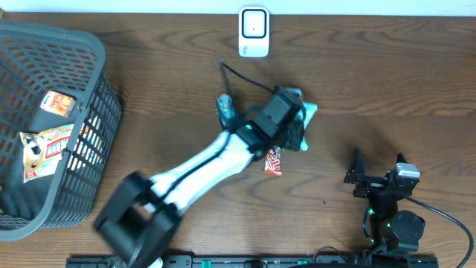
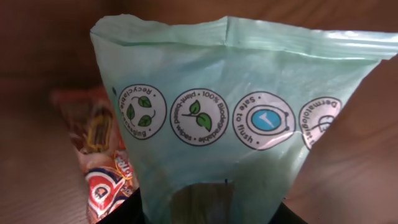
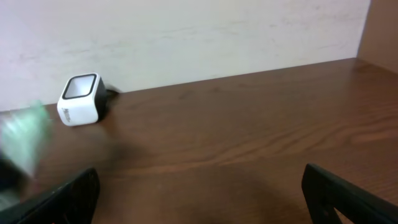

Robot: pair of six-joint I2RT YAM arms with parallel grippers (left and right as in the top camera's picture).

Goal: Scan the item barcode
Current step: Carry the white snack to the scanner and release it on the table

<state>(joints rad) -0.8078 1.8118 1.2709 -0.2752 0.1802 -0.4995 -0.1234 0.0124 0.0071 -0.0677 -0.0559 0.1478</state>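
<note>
Left gripper (image 1: pixel 292 117) closed narrow on the green pouch (image 2: pixel 236 106) at mid-table; a red snack wrapper (image 1: pixel 274 161) lies just on its near side. Scanner (image 1: pixel 253 31) stands at the far edge, well apart from the pouch. Right gripper (image 1: pixel 355 176) wide, holding nothing, near right. Wrist-facing side shows only printed roundels; we cannot locate the barcode. We judge: carry the pouch far, present each face squarely to the scanner window, and keep the soft film taut and steady.
</note>
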